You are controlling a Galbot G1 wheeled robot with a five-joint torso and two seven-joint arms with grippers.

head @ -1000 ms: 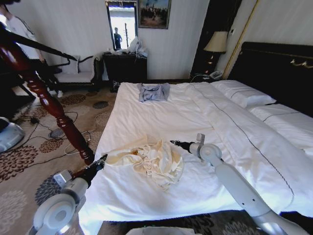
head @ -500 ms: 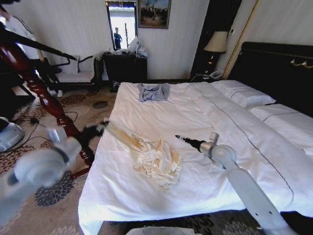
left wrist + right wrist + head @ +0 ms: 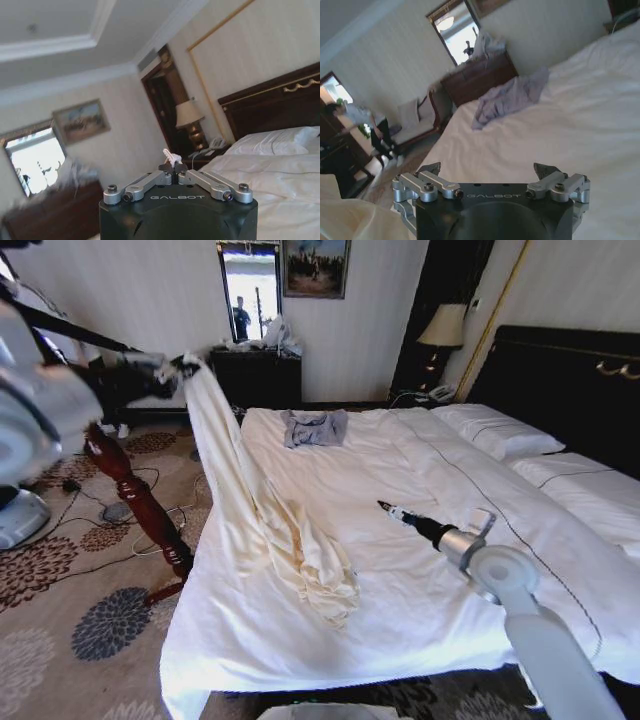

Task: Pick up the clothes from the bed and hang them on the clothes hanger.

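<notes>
Left pincer gripping clothes, draped to bed, right pincer wide

This is a bedroom furnished like a hotel room. A wide bed with white sheets, a white duvet and white pillows stands against a tall dark headboard trimmed in gold. Beside it a lamp with a cream shade sits near a telephone on a nightstand. The walls carry pale striped paper; a framed painting hangs above a dark wooden dresser, next to a mirror. A cushioned bench stands along the far wall. The floor is patterned carpet with large floral medallions, and the left wrist view shows a ceiling edged with white crown moulding.
</notes>
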